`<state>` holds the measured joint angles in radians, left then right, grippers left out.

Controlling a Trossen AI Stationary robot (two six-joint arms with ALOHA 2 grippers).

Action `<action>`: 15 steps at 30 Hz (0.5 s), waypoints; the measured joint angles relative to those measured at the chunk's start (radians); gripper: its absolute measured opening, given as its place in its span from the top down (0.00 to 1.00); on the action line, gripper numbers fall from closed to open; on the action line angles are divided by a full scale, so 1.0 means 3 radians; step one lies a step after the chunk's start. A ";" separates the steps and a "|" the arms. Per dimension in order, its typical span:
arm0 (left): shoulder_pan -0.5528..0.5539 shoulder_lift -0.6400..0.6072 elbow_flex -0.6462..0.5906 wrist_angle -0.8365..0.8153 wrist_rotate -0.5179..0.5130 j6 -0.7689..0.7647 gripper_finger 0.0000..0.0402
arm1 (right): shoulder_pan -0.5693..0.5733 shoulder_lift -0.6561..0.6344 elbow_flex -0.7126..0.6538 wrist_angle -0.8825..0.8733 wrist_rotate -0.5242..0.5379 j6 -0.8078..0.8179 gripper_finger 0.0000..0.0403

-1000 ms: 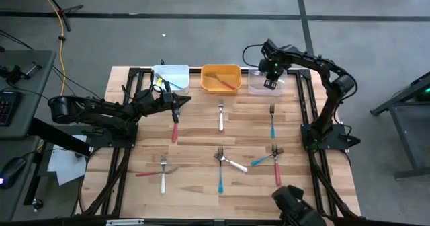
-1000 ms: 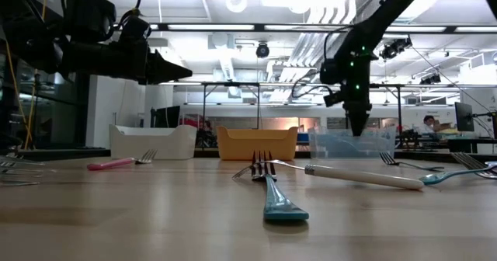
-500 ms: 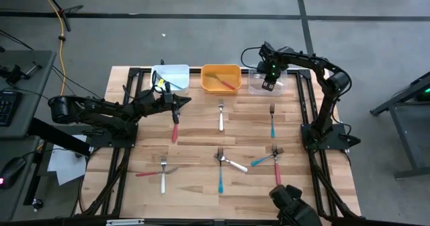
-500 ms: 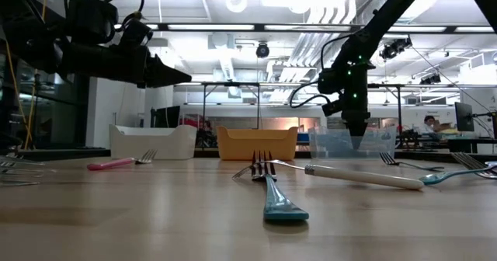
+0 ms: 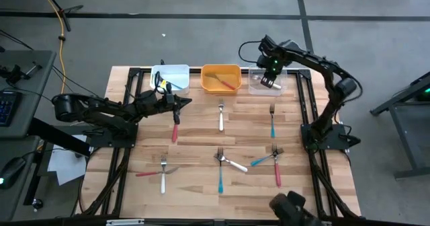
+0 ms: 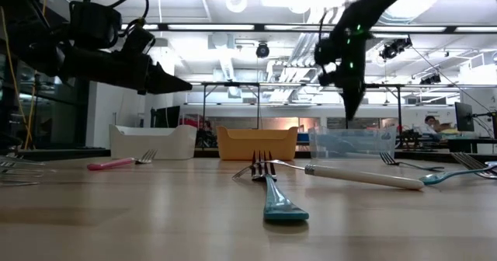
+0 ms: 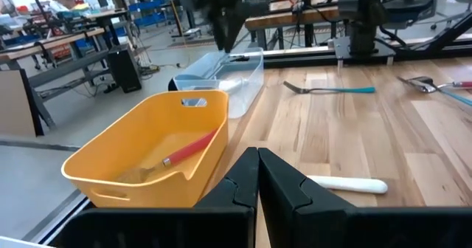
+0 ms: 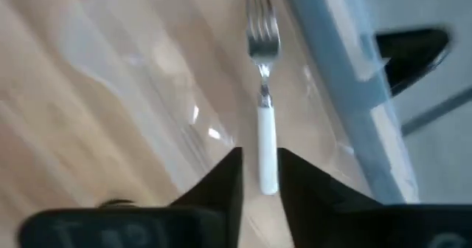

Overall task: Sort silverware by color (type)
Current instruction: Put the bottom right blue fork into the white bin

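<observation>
A: Where is the right gripper [image 5: 269, 83] seen?

B: Above the clear bin [image 5: 259, 86]. A white-handled fork [image 8: 262, 93] is lying inside that bin, and it is released, because the fingers [image 8: 226, 176] are parted above its handle.

A: And the left gripper [image 5: 176, 103]?

B: It is clenched on nothing, near the orange bin [image 5: 209, 83], where a red-handled fork [image 7: 186, 150] is kept. Other forks [image 5: 220, 174] are spread on the table [image 5: 201, 132]
</observation>
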<state>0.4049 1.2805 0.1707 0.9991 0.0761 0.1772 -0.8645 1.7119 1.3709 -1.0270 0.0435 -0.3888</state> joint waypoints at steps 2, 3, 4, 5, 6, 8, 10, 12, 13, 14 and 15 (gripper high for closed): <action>0.0000 0.0001 0.0000 0.0010 -0.0001 0.0000 1.00 | 0.0102 -0.0207 -0.0115 0.0096 -0.0108 0.0134 0.92; 0.0001 0.0001 0.0000 0.0009 0.0000 0.0000 1.00 | 0.0168 -0.0315 -0.0190 0.0165 -0.0150 0.0202 0.95; 0.0001 0.0002 0.0000 0.0010 0.0000 -0.0001 1.00 | 0.0239 -0.0427 -0.0279 0.0266 -0.0186 0.0269 0.98; 0.0001 0.0002 0.0001 0.0011 -0.0001 -0.0001 1.00 | 0.0321 -0.0545 -0.0377 0.0376 -0.0209 0.0339 0.99; 0.0001 0.0002 0.0000 0.0011 0.0000 -0.0001 1.00 | 0.0410 -0.0660 -0.0487 0.0490 -0.0216 0.0421 0.98; 0.0001 0.0002 0.0000 0.0012 0.0000 -0.0001 1.00 | 0.0596 -0.0868 -0.0721 0.0734 -0.0227 0.0625 0.97; 0.0001 0.0002 0.0000 0.0013 0.0000 -0.0025 1.00 | 0.0801 -0.1085 -0.0984 0.1007 -0.0227 0.0847 0.96; 0.0000 0.0002 0.0001 0.0013 0.0001 -0.0028 1.00 | 0.1022 -0.1298 -0.1249 0.1346 -0.0224 0.1060 0.97; 0.0000 0.0002 0.0000 0.0013 0.0003 -0.0029 1.00 | 0.1131 -0.1397 -0.1393 0.1542 -0.0223 0.1165 0.98; 0.0000 0.0001 0.0001 0.0014 0.0003 -0.0034 1.00 | 0.1244 -0.1484 -0.1527 0.1730 -0.0223 0.1250 0.98; -0.0001 0.0002 0.0000 0.0015 0.0004 -0.0050 1.00 | 0.1365 -0.1565 -0.1657 0.1905 -0.0225 0.1330 0.99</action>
<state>0.4046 1.2812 0.1707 1.0035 0.0772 0.1621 -0.4550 1.2424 0.8739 -0.4554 -0.0240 0.0102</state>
